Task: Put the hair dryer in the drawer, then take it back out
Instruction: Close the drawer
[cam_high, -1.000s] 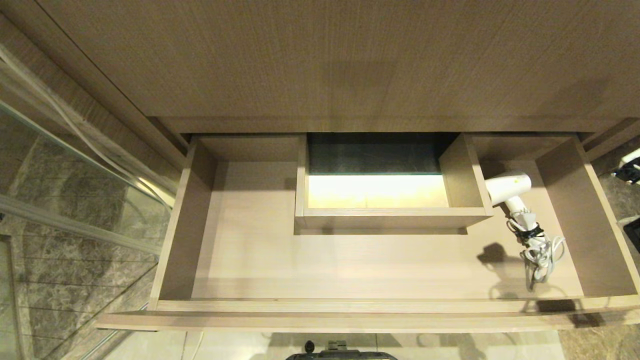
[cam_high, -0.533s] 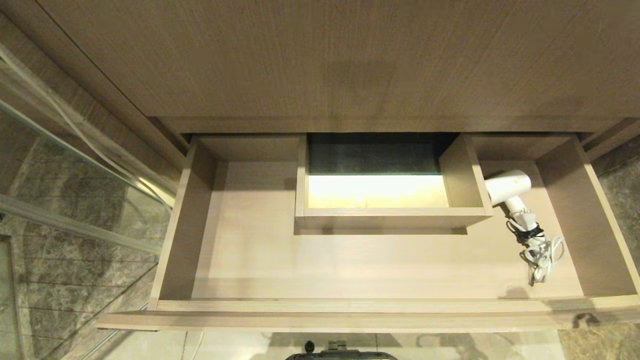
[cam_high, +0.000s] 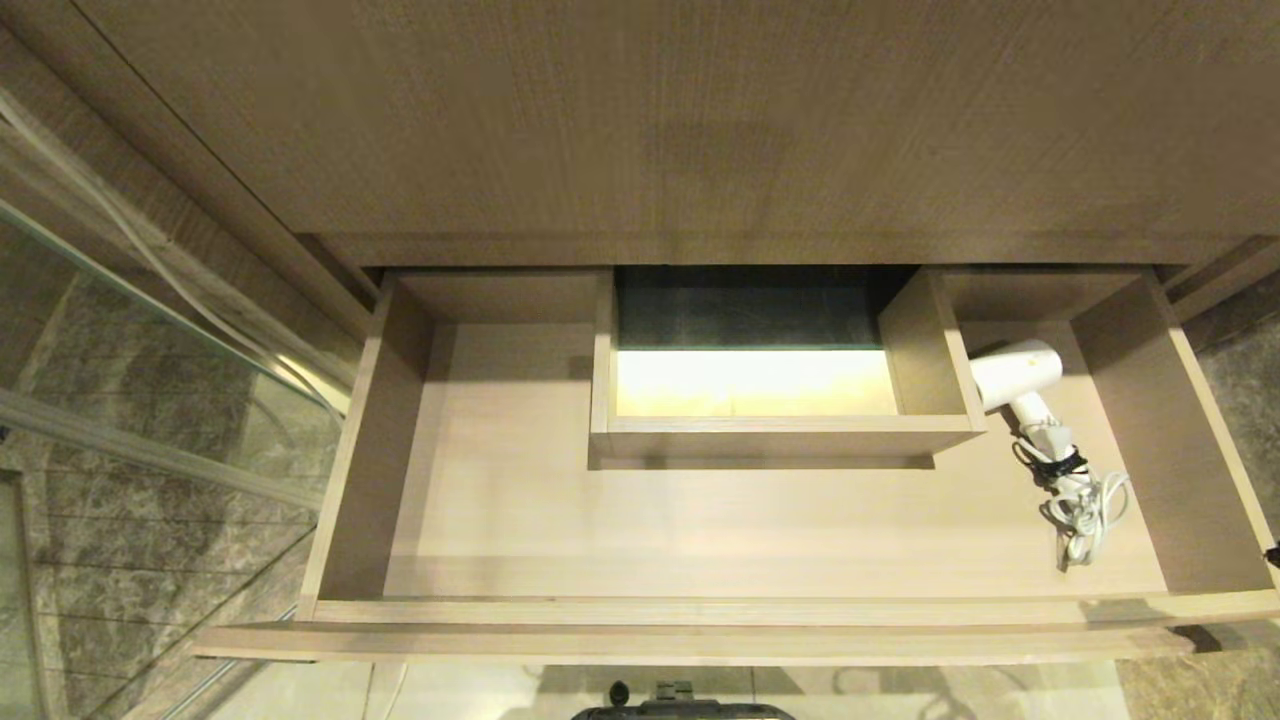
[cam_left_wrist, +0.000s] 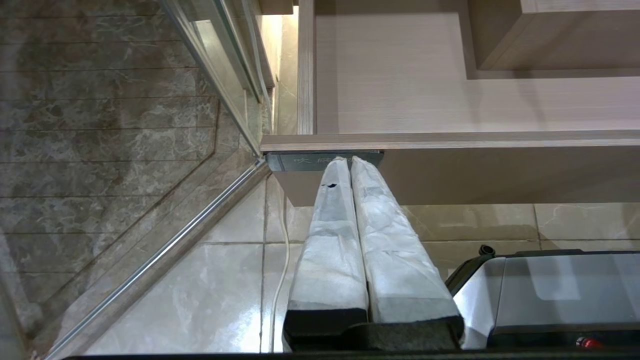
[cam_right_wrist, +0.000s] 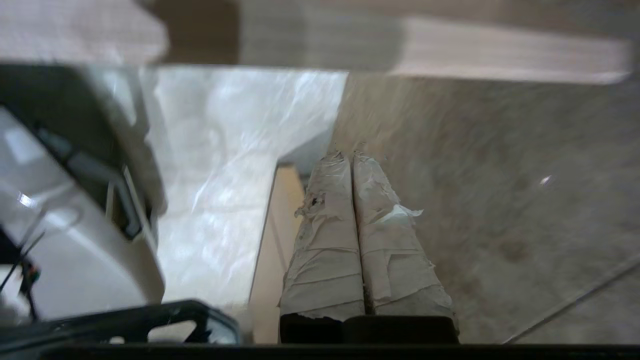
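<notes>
From the head camera, the hair dryer (cam_high: 1018, 373) lay inside the open drawer (cam_high: 365, 450), near its right wall; at the left wrist, the left gripper (cam_left_wrist: 348, 161) was clenched below the drawer front, holding nothing; at the right wrist, the right gripper (cam_right_wrist: 347, 156) was clenched over the floor, empty.

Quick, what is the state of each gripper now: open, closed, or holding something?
Left gripper: closed, empty, parked below the front edge of the light wood-grain drawer.
Right gripper: closed, empty, over the grey stone floor.
</notes>
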